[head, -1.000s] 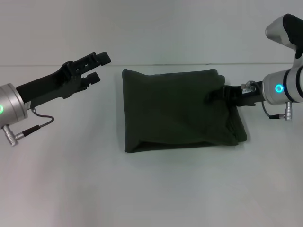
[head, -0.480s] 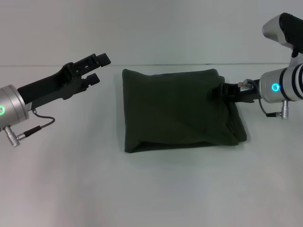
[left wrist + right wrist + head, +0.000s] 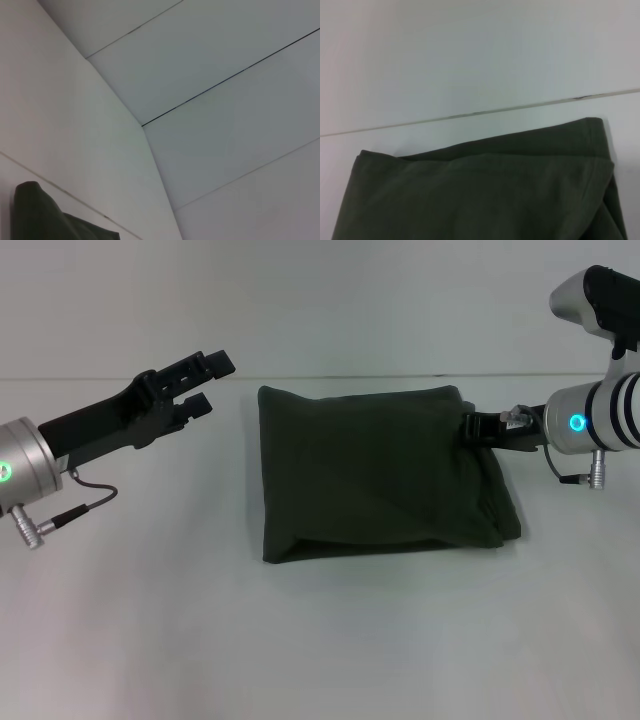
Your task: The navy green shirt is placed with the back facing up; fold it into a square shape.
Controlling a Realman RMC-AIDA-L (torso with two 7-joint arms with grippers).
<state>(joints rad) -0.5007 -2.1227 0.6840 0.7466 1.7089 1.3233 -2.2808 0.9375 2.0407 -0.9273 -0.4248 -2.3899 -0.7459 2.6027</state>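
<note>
The navy green shirt (image 3: 380, 475) lies folded into a rough square in the middle of the white table, plain side up. Its far edge fills the lower part of the right wrist view (image 3: 485, 195), and one corner shows in the left wrist view (image 3: 45, 215). My right gripper (image 3: 474, 427) is low at the shirt's upper right edge, its tip just at the fabric. My left gripper (image 3: 207, 383) hovers to the left of the shirt, apart from it, open with nothing between its fingers.
The white table (image 3: 320, 640) spreads around the shirt on all sides. A pale wall (image 3: 320, 300) rises behind the table's far edge.
My right gripper has drawn back to the right, from over the shirt's right part to its edge. The shirt and the left arm have not moved.
</note>
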